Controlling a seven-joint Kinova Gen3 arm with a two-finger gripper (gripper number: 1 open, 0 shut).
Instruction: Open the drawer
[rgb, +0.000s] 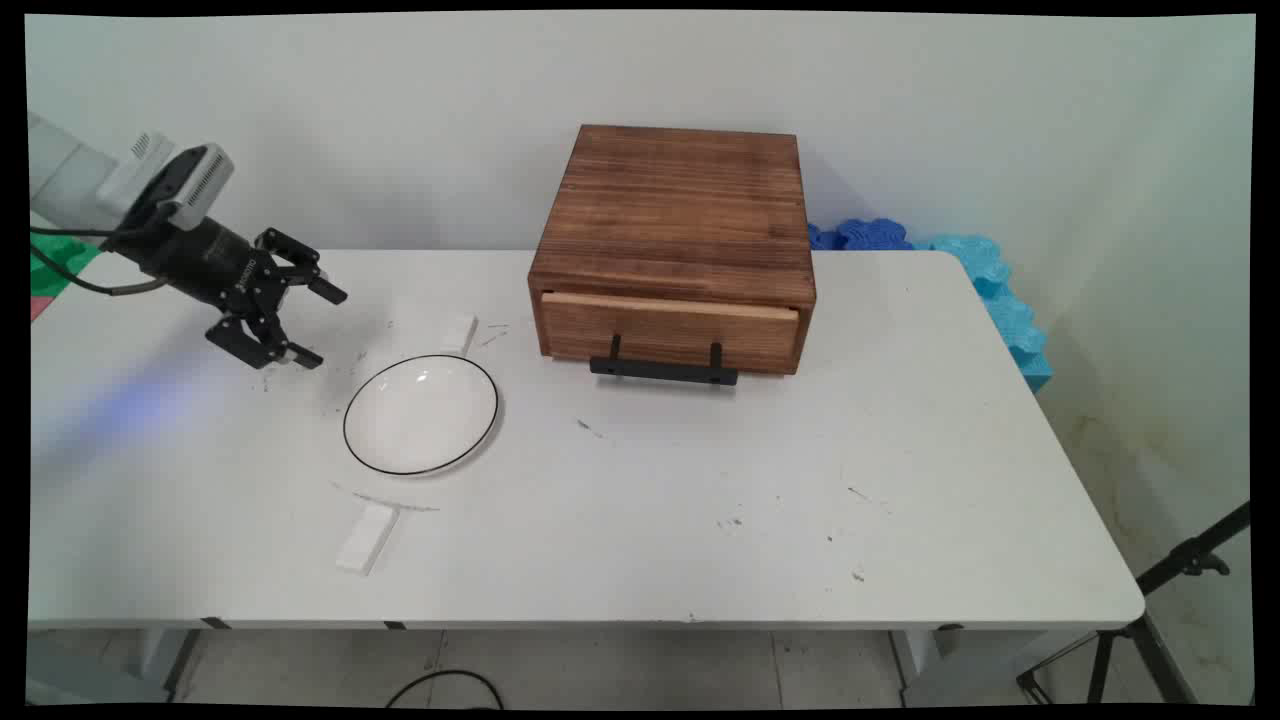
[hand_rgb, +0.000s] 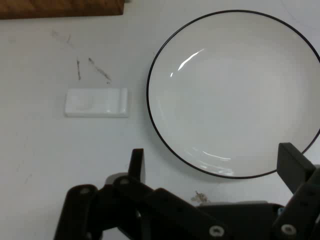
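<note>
Black two-finger gripper (rgb: 313, 325) hanging low over the left part of the white table (rgb: 700, 500), fingers spread apart and grasping nothing, pointed toward the plate. In the hand view, the same gripper (hand_rgb: 212, 165) with one finger (hand_rgb: 136, 164) rising at lower left and the other at lower right, its tip overlapping the plate's rim in the picture; actual contact hard to judge from this angle. Nearest thing: a white plate with a thin black rim (rgb: 421, 414), lying flat just beside the fingertips, bare inside apart from glints of light; seen from the hand (hand_rgb: 235, 95) filling the upper right. Beyond the plate, toward the wall, a small white block (rgb: 459, 332) flat on the table, near the plate yet apart from it; in the hand view (hand_rgb: 96, 102) to the plate's left. A second white block (rgb: 367, 537) on the plate's near side, close to the table's front edge. To the right, a wooden drawer box (rgb: 680, 240) with a black handle (rgb: 663, 368), drawer shut or nearly so. Behind the table's far right corner, blue foam pieces (rgb: 990, 290) against the wall. At lower right, off the table, a black tripod (rgb: 1150, 620).
</note>
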